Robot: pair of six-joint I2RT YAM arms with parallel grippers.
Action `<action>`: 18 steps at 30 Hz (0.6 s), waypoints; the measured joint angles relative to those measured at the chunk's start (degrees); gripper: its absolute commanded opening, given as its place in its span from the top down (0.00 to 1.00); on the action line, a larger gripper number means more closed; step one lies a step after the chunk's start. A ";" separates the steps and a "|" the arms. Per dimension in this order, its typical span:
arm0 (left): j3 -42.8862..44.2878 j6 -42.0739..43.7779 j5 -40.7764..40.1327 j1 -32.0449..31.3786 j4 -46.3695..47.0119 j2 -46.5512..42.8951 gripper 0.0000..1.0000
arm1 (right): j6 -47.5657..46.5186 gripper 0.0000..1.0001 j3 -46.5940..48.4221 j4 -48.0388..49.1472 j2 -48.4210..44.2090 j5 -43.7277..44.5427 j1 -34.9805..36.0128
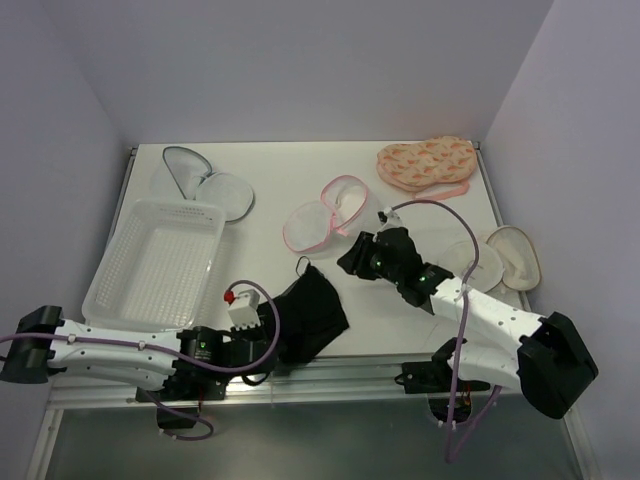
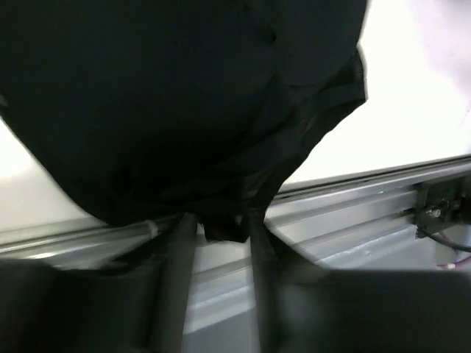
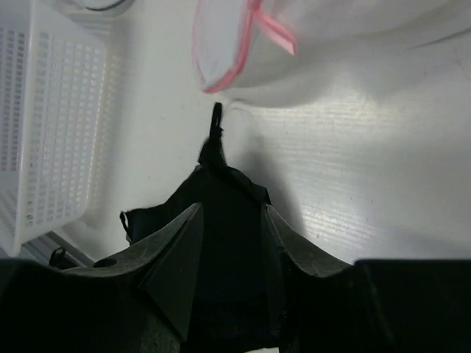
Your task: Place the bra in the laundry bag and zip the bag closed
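The black bra [image 1: 312,308] lies bunched near the table's front edge. My left gripper [image 1: 272,326] is at its near-left edge; in the left wrist view the bra [image 2: 184,95] fills the frame and a fold of it lies between the parted tips of the gripper [image 2: 217,220]. The laundry bag [image 1: 325,215], white mesh with pink trim, lies open just beyond the bra. My right gripper [image 1: 352,258] hovers open and empty between the bag and the bra. In the right wrist view the bra [image 3: 228,187] shows beyond the spread gripper [image 3: 229,213], and the bag [image 3: 221,44] beyond it.
A white plastic basket [image 1: 155,260] stands at the left, also in the right wrist view [image 3: 44,110]. A grey-trimmed mesh pouch [image 1: 205,180] lies behind it. An orange patterned pouch [image 1: 425,162] is at the back right, and a cream pouch [image 1: 512,255] at the right edge. The metal front rail [image 2: 383,184] runs under the bra.
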 measured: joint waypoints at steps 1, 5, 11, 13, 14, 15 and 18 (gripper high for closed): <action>0.07 -1.18 -0.24 -0.85 -0.61 0.74 0.54 | 0.11 0.55 -0.63 -0.15 -0.52 0.00 0.42; 0.15 -6.16 -1.36 -4.42 -3.32 1.20 0.44 | 0.09 0.55 -3.08 -0.26 -0.46 0.02 1.18; 1.05 -12.00 -3.67 -6.60 -8.63 -0.76 0.46 | -0.59 0.51 -4.44 1.33 2.93 -0.35 2.69; 2.32 -13.73 -4.76 -6.64 -10.75 -1.01 0.46 | -0.90 0.49 -4.74 2.21 4.07 -0.83 3.23; 3.04 -14.38 -5.25 -6.67 -11.76 -0.98 0.46 | -1.07 0.49 -4.92 2.91 4.63 -1.16 3.58; 3.56 -14.75 -5.64 -6.67 -12.33 -0.98 0.46 | -1.27 0.49 -5.07 3.85 5.11 -1.46 4.00; 4.76 -15.85 -6.58 -6.73 -13.46 -1.01 0.46 | -1.75 0.49 -5.51 6.29 6.43 -2.54 5.31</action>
